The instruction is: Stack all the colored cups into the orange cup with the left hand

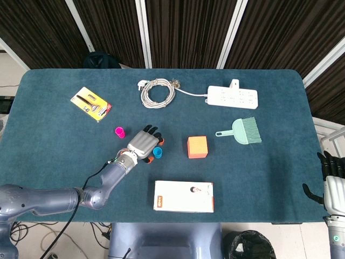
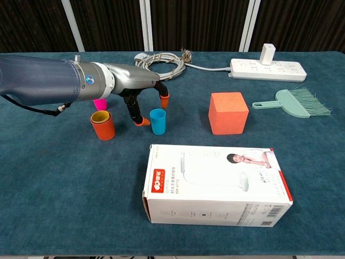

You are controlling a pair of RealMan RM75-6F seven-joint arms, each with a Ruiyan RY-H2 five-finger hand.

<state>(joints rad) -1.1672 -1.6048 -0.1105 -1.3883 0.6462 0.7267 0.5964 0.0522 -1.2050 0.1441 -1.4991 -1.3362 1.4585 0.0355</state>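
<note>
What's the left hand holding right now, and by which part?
Nothing yet. The left hand is spread around the blue cup, fingertips beside its rim, not closed on it. The right hand holds nothing.

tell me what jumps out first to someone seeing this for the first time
The left robot hand hovers with fingers spread around the blue cup near the table's middle. Left of it stands the orange cup with a yellow one nested inside. A big white box fills the front.
</note>
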